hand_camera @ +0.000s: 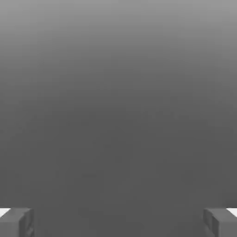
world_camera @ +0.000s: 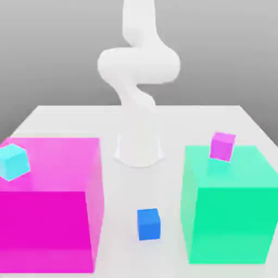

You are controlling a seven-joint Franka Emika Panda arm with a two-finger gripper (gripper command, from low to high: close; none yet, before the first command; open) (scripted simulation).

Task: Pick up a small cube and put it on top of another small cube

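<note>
At the bottom edge of the hand view, I am seeing the gripper [hand_camera: 118,222] standing spread wide. One of its grey fingers [hand_camera: 16,222] is sitting in the lower left corner and the other in the lower right corner. Nothing is lying between them, and I am looking past them at a plain grey surface.

In the upper centre of the exterior view, the white arm [world_camera: 138,65] is curling above its base [world_camera: 138,147], which is standing on the pale table [world_camera: 136,117] in the middle of the frame.

In the lower centre, I am watching a small blue cube [world_camera: 148,223] resting on the table, between the two big translucent cubes and touching neither. The big magenta cube [world_camera: 49,217] is filling the lower left. A small cyan cube [world_camera: 13,161] is showing tilted at its upper left corner, by the frame's left edge. I cannot tell whether it is sitting on top of the big cube or behind it.

The big green cube [world_camera: 228,217] is taking up the lower right. A small purple cube [world_camera: 222,146] is perching tilted at the far edge of its top face, right of centre.
</note>
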